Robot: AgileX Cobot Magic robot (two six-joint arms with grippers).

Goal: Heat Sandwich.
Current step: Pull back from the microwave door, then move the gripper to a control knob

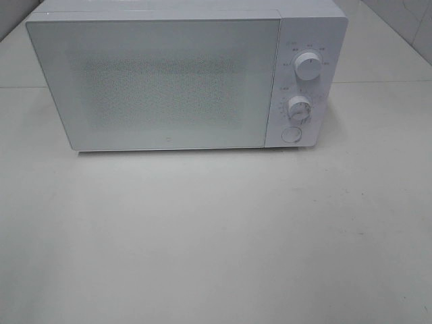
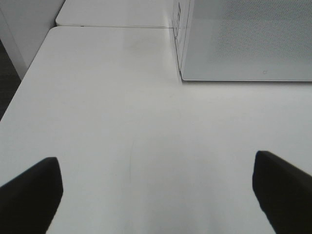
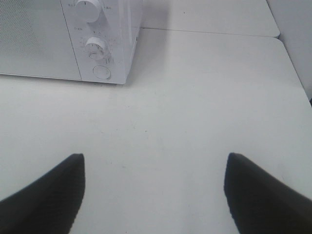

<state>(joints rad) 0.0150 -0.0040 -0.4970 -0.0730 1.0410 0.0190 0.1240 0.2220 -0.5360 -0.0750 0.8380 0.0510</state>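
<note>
A white microwave [image 1: 162, 81] stands at the back of the table with its door shut. It has two dials [image 1: 308, 67] and a round button [image 1: 291, 134] on its right panel. It also shows in the left wrist view [image 2: 243, 39] and in the right wrist view [image 3: 73, 39]. The sandwich is out of view. My left gripper [image 2: 158, 195] is open and empty above the bare table, left of the microwave's front. My right gripper [image 3: 155, 195] is open and empty above the table, in front of the microwave's right side. Neither gripper shows in the exterior high view.
The white table [image 1: 216, 236] stretches in front of the microwave. Its left edge [image 2: 19, 92] shows in the left wrist view and its right edge [image 3: 297, 73] in the right wrist view. A seam [image 2: 112, 26] joins a second table behind.
</note>
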